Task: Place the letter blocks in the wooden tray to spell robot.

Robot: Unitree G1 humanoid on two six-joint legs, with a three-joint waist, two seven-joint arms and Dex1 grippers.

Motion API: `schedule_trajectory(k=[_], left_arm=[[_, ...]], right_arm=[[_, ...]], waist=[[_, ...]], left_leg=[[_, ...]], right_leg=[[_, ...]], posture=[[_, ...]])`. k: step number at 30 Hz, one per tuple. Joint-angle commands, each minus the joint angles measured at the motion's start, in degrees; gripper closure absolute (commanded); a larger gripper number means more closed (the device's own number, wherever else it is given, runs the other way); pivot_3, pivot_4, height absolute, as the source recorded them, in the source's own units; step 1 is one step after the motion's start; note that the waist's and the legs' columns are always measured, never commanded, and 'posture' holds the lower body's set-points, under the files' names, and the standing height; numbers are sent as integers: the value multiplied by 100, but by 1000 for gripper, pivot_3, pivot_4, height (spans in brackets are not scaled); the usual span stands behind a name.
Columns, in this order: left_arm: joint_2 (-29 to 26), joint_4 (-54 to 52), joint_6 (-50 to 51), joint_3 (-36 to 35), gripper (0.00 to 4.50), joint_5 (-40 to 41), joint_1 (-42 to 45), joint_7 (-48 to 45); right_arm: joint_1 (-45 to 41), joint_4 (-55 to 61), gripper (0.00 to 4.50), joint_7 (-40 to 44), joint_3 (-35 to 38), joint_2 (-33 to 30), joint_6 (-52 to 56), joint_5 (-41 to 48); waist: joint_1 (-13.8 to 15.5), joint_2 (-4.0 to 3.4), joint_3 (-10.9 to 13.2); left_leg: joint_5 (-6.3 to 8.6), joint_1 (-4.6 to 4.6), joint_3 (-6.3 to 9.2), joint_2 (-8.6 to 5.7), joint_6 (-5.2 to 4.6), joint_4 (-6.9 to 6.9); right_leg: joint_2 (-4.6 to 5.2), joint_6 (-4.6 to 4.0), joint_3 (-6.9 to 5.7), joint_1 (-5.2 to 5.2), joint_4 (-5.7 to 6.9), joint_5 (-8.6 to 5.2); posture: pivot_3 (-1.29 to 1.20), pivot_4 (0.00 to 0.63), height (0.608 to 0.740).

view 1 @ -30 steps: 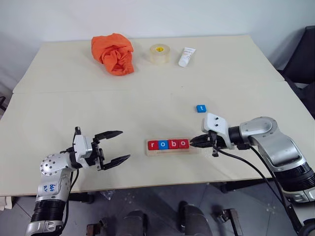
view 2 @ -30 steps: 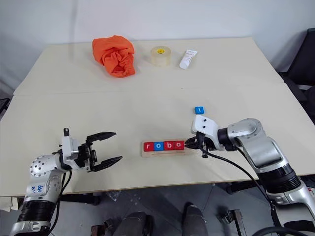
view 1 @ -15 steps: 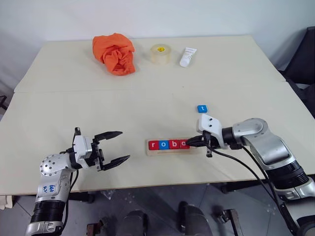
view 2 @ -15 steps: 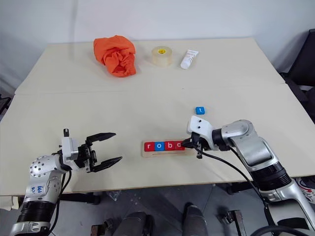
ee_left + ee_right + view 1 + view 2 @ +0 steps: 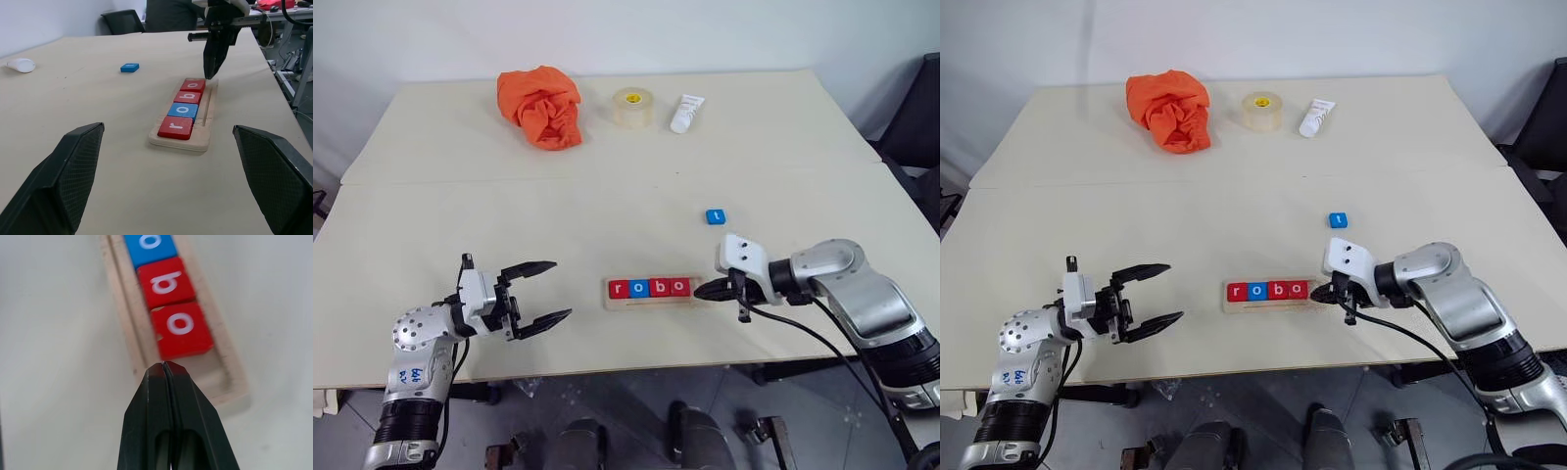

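Observation:
The wooden tray (image 5: 697, 300) lies near the table's front edge. Four letter blocks sit in it: red r (image 5: 618, 289), blue o (image 5: 639, 288), red b (image 5: 660, 287) and red o (image 5: 679, 286). The tray's right end slot (image 5: 215, 377) is bare. A blue t block (image 5: 715, 216) lies loose on the table behind the tray's right end. My right gripper (image 5: 698, 290) is shut with nothing in it, its tip at the bare slot just right of the last red o (image 5: 182, 328). My left gripper (image 5: 561, 290) stands open left of the tray, holding nothing.
At the back of the table lie a crumpled orange cloth (image 5: 540, 106), a tan tape roll (image 5: 630, 106) and a white tube (image 5: 684, 113). A seam (image 5: 607, 179) crosses the table. A dark chair (image 5: 915, 122) stands at the right.
My right gripper's tip was against the last red o half a second ago and has drawn slightly back to the right. The left arm and the blocks have not moved.

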State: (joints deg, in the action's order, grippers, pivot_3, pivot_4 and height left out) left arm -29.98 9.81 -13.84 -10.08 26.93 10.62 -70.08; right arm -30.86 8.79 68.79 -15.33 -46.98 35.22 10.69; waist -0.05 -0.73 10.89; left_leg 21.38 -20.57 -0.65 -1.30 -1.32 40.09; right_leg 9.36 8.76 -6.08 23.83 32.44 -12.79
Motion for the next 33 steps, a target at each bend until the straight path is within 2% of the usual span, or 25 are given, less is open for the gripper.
schedule_trajectory(k=[1,8,13,22,25,30,33], left_arm=[[-2,-79,-45,-6,0,66,42,13],[-26,-127,-37,-41,0,74,-16,31],[-8,-133,-54,-44,0,61,-24,68],[-1,-88,-95,-37,0,66,-34,57],[-18,-3,-109,-40,0,69,30,10],[-52,183,-133,-26,0,63,194,-113],[-65,276,-144,-26,0,63,279,-183]], right_arm=[[-111,-99,4475,-87,-22,127,-156,-56],[-325,-369,4475,-129,-53,312,-282,-108],[-196,-262,4475,-126,70,207,-239,-53],[226,-55,4475,-1042,1150,412,413,428],[488,87,3880,-1309,1667,484,737,751],[775,230,2180,-2033,2417,772,693,963],[954,351,1105,-2199,2754,816,714,1165]], waist=[[-3,0,0],[-4,0,0],[4,0,0],[3,0,0],[9,0,0],[16,0,0],[17,0,0]], left_leg=[[0,0,0,0,0,0],[0,0,0,-1,0,0],[0,0,2,-1,0,0],[0,0,0,0,0,0],[0,1,1,2,1,-1],[0,-1,-2,-1,0,0],[0,0,-2,0,0,0]], right_leg=[[0,0,0,0,0,0],[0,0,0,0,0,0],[0,0,0,0,0,0],[0,0,0,0,1,0],[-1,0,0,0,0,0],[0,0,1,0,1,0],[-2,0,1,0,4,0]], posture=[[0,150,740],[0,150,740],[0,150,740],[0,150,740],[0,150,740],[0,150,740],[0,150,740]])
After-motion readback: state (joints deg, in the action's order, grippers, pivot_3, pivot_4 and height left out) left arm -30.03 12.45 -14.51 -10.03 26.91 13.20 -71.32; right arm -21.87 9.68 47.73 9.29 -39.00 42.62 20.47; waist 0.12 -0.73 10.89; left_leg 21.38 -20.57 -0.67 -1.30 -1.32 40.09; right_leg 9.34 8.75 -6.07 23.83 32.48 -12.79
